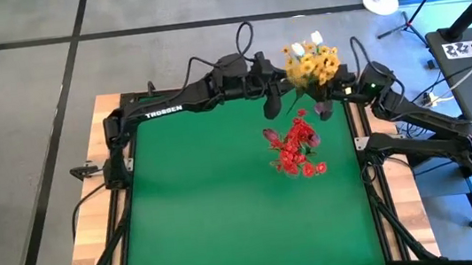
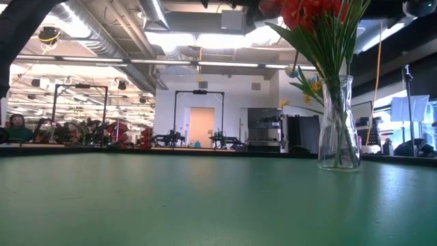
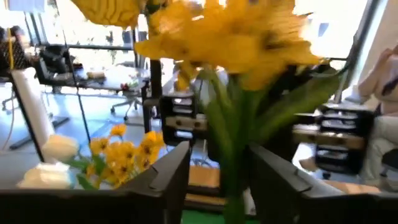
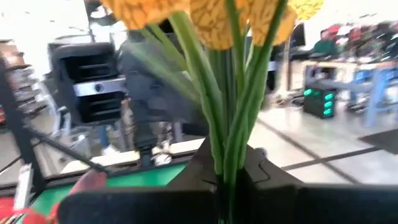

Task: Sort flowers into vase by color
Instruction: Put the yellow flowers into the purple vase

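Observation:
A yellow spray (image 4: 205,18) on thin green stems hangs over the table's far right part, seen as a yellow cluster (image 1: 310,66). My right gripper (image 4: 230,179) (image 1: 324,109) is shut on its stems. My left gripper (image 3: 221,180) (image 1: 273,103) is open, one finger on each side of the same green stems (image 3: 233,168); I cannot tell whether it touches them. Red flowers (image 1: 296,148) stand with their stems in a clear glass vase (image 2: 339,130). White tulips (image 1: 298,49) show beside the yellow cluster. My right gripper pinches the yellow spray's bundle of green stems (image 4: 231,149) between its two fingers, well below the blooms. The fingers lie across the stems, and the blooms stand up beyond them. The stems' lower ends are hidden behind the gripper.
The green mat (image 1: 227,214) lies bare left of and in front of the vase. A second yellow bunch (image 3: 124,152) with white flowers (image 3: 59,148) stands beyond my left gripper; what holds it does not show. Both arms crowd the far right corner, and cables (image 1: 243,38) run behind them.

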{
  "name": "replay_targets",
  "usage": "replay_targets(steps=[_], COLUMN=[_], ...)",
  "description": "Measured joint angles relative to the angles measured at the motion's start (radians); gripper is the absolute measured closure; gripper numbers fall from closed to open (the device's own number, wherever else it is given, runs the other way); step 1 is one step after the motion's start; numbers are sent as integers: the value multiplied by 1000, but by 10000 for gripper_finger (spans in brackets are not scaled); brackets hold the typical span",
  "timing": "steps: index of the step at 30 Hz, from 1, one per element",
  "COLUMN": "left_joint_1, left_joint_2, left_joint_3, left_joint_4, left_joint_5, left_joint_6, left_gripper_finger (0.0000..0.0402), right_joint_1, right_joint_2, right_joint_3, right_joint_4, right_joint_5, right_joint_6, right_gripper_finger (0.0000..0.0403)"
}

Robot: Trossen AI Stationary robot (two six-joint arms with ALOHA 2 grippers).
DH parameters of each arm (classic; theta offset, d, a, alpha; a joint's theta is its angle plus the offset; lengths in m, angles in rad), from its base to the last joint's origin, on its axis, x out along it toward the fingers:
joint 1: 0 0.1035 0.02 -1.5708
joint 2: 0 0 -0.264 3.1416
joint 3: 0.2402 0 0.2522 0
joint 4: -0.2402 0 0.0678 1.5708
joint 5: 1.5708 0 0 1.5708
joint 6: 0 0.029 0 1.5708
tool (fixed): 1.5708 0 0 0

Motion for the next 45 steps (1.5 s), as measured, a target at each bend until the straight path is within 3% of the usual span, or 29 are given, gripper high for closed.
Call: replay_targets(steps=[9,22,27,37,42,45], left_joint_1=[-15,-27,-16,-3,14,24], left_joint_2=[-65,-98,-98,-180,-282,-351], left_joint_3=[0,0,0,-43,-206,-349], left_joint_4=[-59,-114,-141,-227,-150,-8], left_joint_5=[-3,-47,-47,-56,-57,-50], left_joint_6=[34,94,95,111,93,58], left_gripper_finger=[217,215,215,217,218,218], right_joint_1=[-2,-1,-1,-1,-2,-1], right_joint_2=[-122,-375,-392,-410,-449,-468], right_joint_3=[0,0,-5,-197,-311,-388], right_joint_4=[-107,-510,-623,-510,-358,-225], right_joint_5=[117,574,670,745,827,853], right_joint_6=[-66,-176,-153,-125,-146,-155], right_gripper_finger=[396,398,398,398,398,398])
